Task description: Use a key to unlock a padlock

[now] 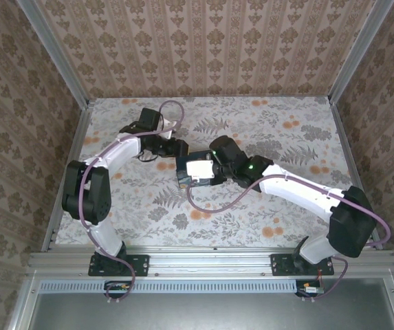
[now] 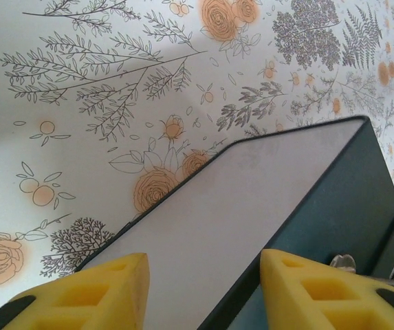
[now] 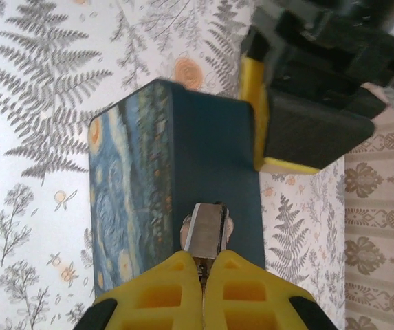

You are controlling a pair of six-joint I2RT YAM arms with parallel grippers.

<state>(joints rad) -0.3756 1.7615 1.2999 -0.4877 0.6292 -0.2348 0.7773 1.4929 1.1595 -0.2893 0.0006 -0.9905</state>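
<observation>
From above, the left arm [image 1: 117, 155] and right arm [image 1: 293, 189] meet at the blue box [image 1: 185, 180]. In the left wrist view, the left gripper [image 2: 203, 265] has its fingers parted astride the box's grey face, but I cannot tell whether they squeeze it. In the right wrist view, the right gripper [image 3: 202, 265] is clenched tight at the near end of the padlock [image 3: 204, 230], which sits against the box's dark side beside the painted lid [image 3: 131, 192].
</observation>
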